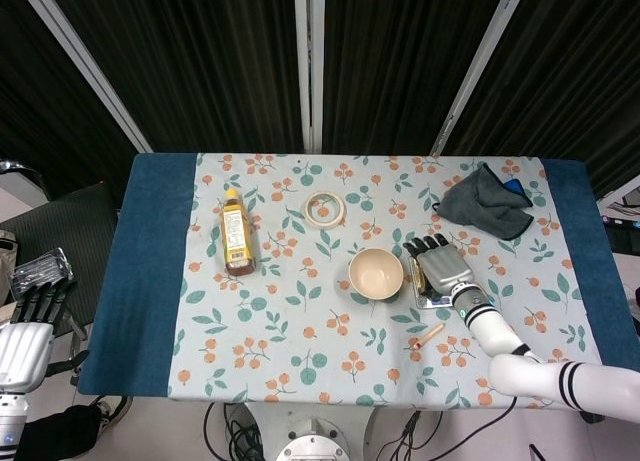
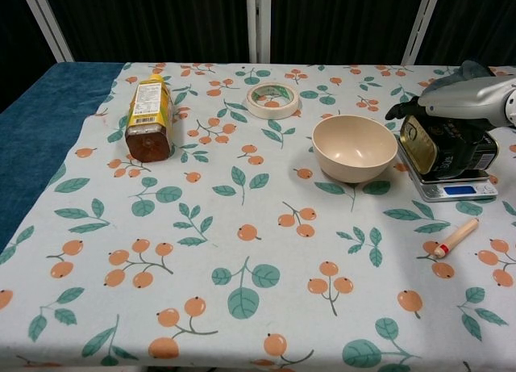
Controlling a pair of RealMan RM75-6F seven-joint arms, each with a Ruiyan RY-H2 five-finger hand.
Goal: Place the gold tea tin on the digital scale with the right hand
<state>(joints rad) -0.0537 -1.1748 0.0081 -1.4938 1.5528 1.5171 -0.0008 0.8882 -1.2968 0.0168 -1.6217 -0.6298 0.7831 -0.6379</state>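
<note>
The gold tea tin (image 2: 418, 144) lies on its side on the silver digital scale (image 2: 448, 187), its round gold end facing left. My right hand (image 2: 456, 102) hovers over it, fingers stretched out flat above the tin and not closed around it. In the head view the right hand (image 1: 439, 266) covers the tin and most of the scale (image 1: 441, 301). My left hand (image 1: 24, 339) hangs off the table's left side, fingers apart and holding nothing.
A beige bowl (image 2: 355, 146) stands just left of the scale. A small wooden stick (image 2: 455, 237) lies in front of it. A grey cloth (image 1: 487, 201) is behind, a tape roll (image 2: 272, 99) at the back centre, and a bottle (image 2: 148, 114) lies at the left.
</note>
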